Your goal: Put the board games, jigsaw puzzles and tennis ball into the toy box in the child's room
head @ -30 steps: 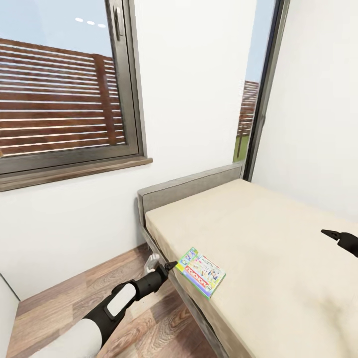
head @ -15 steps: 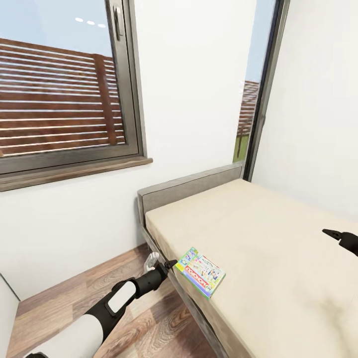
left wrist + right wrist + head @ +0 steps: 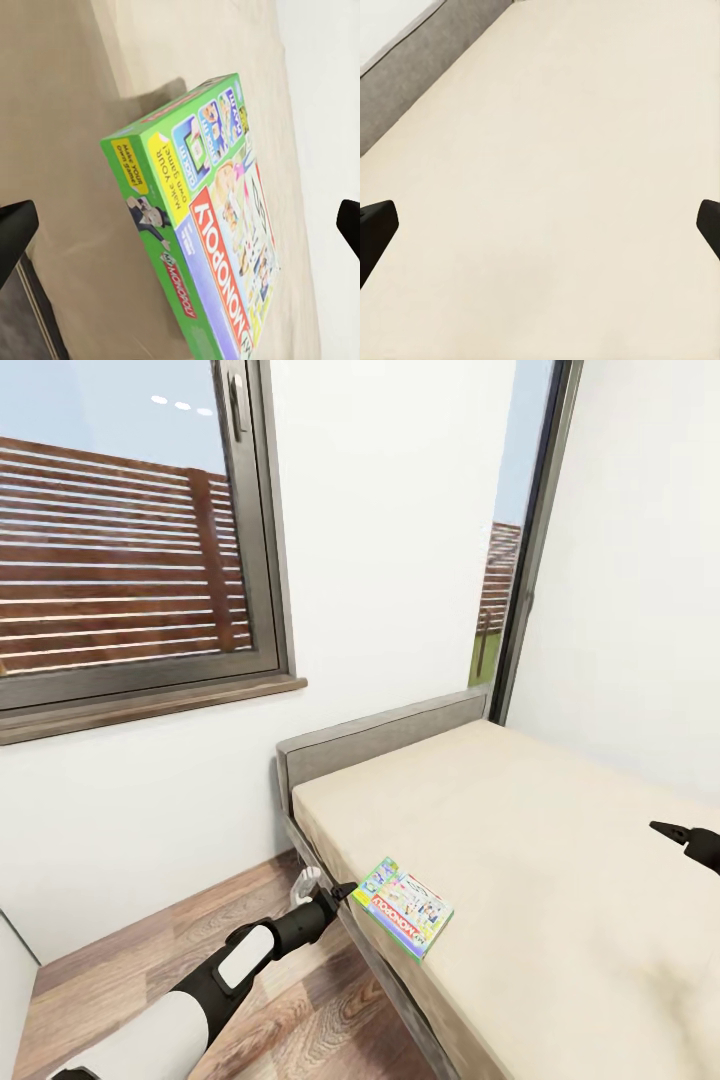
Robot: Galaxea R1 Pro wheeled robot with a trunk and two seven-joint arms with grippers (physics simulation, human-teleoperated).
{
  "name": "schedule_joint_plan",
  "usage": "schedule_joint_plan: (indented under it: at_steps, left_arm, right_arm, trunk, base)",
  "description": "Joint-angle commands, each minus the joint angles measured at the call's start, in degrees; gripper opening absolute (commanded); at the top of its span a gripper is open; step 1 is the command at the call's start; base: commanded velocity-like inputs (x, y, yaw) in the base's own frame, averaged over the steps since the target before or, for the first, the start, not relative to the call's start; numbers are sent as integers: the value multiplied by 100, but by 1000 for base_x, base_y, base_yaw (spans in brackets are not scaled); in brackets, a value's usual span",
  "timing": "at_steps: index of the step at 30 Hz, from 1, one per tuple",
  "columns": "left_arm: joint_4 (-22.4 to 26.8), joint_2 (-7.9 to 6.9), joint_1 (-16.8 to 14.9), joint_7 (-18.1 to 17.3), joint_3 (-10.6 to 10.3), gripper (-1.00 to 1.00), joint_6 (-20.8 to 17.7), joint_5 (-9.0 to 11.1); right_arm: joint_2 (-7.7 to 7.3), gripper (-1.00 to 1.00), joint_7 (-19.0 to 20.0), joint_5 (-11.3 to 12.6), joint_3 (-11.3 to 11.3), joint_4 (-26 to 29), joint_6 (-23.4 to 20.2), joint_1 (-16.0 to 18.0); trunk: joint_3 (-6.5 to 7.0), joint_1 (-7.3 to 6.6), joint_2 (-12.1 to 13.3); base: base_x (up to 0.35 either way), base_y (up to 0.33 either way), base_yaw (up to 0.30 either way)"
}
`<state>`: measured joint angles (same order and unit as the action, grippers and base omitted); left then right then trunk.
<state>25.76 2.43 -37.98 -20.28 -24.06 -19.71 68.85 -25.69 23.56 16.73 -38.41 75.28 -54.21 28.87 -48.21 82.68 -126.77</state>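
Note:
A Monopoly board game (image 3: 405,907), a flat green-edged box with a red band, lies on the bed (image 3: 560,830) at its near-left edge. My left gripper (image 3: 345,891) reaches in from the floor side and stands open just off the box's left corner. In the left wrist view the board game (image 3: 217,225) lies ahead between the two widely spread fingertips (image 3: 15,232), untouched. My right gripper (image 3: 672,830) hovers open over bare mattress at the right edge, its dark fingertips (image 3: 375,225) far apart with nothing between them.
The grey headboard (image 3: 380,735) meets a white wall under a large dark-framed window (image 3: 130,540). A narrow window strip (image 3: 510,540) sits in the corner. Wood-plank floor (image 3: 130,970) runs left of the bed. A white wall bounds the bed's right side.
The left arm has edged slightly toward the box. The right gripper has drifted a little to the right. The box has not moved.

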Motion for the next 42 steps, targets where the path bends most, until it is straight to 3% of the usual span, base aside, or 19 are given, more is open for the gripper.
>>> schedule_joint_plan:
  at_steps: [1, 22, 42]
  left_arm:
    - [-5, -2, -6, -9, -20, 100, -16, 46]
    - [-10, -6, -8, -11, -20, 100, -15, 48]
    - [-10, -6, -8, -13, -20, 100, -15, 50]
  right_arm:
    - [0, 100, 49, -37, -11, 2, -26, 5]
    - [9, 100, 52, -6, -9, 177, -28, -21]
    - [36, 100, 53, -11, -4, 196, -35, -22]
  trunk:
    - [-6, -1, -3]
    - [-23, -1, -3]
    - [-177, -1, -3]
  base:
    - [0, 0, 0]
    - [0, 0, 0]
    - [0, 0, 0]
